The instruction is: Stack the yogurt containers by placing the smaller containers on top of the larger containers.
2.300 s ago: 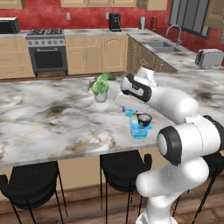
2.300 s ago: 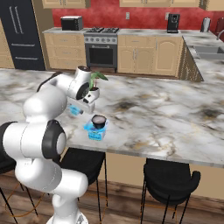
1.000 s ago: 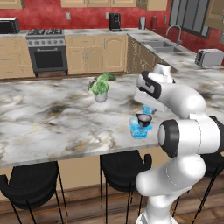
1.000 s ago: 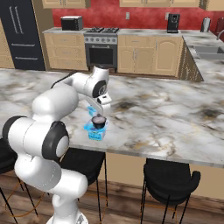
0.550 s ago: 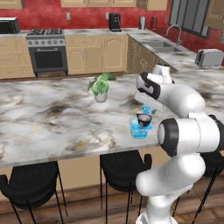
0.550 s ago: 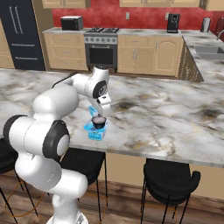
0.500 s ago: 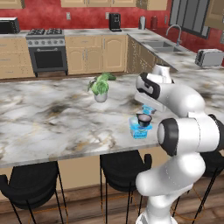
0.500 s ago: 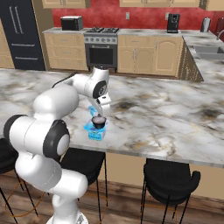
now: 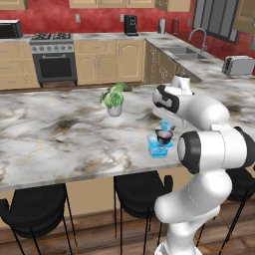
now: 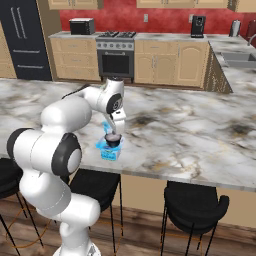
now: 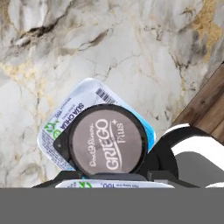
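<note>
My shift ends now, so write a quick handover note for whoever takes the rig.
Gripper: shut on the light-blue cup, held above the dark cup.
Dark cup: on the blue tub, near the counter's front edge.
Done: dark cup stacked on the tub.
Left: set the light-blue cup on the stack, probably on the dark cup, then open the fingers.

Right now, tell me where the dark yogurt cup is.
The dark yogurt cup sits on the blue tub, near the marble counter's front edge, right of the potted plant in the left base view.
</note>
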Controlling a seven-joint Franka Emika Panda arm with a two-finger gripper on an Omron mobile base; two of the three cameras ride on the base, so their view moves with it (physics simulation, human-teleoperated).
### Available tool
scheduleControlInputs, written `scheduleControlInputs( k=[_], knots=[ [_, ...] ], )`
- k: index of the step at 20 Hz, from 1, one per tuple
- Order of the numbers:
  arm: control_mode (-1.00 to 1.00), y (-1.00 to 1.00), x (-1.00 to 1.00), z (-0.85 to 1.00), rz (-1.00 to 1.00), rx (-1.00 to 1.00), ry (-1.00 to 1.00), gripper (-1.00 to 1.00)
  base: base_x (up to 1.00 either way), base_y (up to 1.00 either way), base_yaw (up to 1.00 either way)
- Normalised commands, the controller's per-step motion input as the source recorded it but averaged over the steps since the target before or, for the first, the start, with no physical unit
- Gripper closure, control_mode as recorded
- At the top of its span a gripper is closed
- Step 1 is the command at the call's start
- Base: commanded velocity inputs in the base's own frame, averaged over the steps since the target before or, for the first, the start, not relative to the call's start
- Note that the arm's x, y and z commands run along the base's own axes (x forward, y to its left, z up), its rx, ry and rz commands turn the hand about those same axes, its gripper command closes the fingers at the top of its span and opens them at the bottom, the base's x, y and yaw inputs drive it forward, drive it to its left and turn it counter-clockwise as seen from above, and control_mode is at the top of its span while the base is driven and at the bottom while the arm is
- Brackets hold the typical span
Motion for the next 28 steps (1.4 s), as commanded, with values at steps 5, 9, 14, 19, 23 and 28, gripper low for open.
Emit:
scheduleControlInputs(
  k=[5,9,14,19,23,28],
  knots=[
    [-1.00,0.00,0.00,-0.11,-0.07,-0.02,0.00,1.00,0.00,0.00,0.00],
    [-1.00,0.00,0.00,-0.12,-0.07,-0.02,0.00,1.00,0.00,0.00,0.00],
    [-1.00,0.00,0.00,-0.12,-0.07,-0.02,0.00,1.00,0.00,0.00,0.00],
    [-1.00,0.00,0.00,-0.09,-0.07,-0.02,0.00,1.00,0.00,0.00,0.00],
    [-1.00,-0.01,0.00,-0.10,-0.07,-0.01,0.00,1.00,0.00,0.00,0.00],
    [-1.00,-0.03,0.00,-0.10,-0.07,-0.01,0.00,1.00,0.00,0.00,0.00]
  ],
)
